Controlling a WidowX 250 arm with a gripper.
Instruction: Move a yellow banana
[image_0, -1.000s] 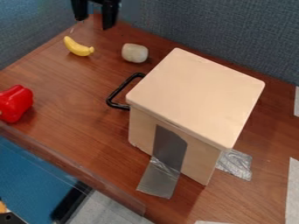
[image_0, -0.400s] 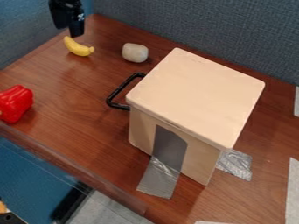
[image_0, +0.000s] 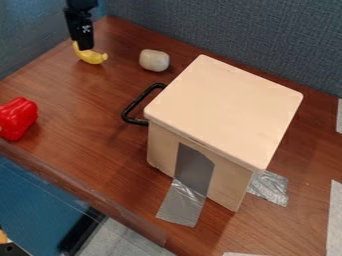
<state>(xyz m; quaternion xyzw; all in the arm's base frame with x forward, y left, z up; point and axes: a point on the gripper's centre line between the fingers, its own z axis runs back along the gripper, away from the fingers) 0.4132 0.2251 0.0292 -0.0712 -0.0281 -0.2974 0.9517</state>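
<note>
A pale lump (image_0: 154, 60) sits between the banana (image_0: 94, 57) and wooden box (image_0: 224, 107). A red pepper (image_0: 18, 118) lies apart. Jaws wide or narrow, I cannot tell.

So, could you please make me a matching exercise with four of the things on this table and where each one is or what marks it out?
1. Banana
2. Pepper
3. Wooden box
4. Small rounded block

A. Has a black handle at its side
B. Partly hidden by the gripper in the camera view
C. Off-white, between the banana and the wooden box
D. Red, at the left edge of the picture

Right pairs: 1-B, 2-D, 3-A, 4-C
</note>
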